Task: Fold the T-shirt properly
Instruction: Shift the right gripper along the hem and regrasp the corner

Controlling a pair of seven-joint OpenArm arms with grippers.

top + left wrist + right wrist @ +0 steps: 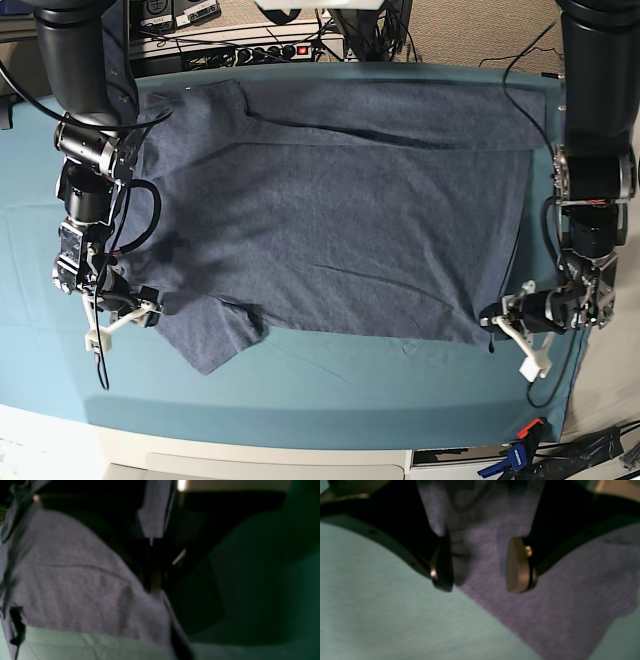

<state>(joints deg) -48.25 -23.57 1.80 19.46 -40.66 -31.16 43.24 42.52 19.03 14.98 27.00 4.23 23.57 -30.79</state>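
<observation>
The slate-blue T-shirt lies spread over the teal table cloth, with a sleeve at the near left and no lettering showing. My left gripper is at the shirt's near right corner and is shut on the T-shirt. In the left wrist view the fabric drapes from the shut fingers. My right gripper is at the shirt's left edge beside the sleeve. In the right wrist view it stands open, its pads wide apart over the shirt fabric.
A power strip and cables run along the table's far edge. A cable hangs beside the right arm. A clamp sits at the near right corner. Teal cloth stretches between the shirt's hem and the table's front edge.
</observation>
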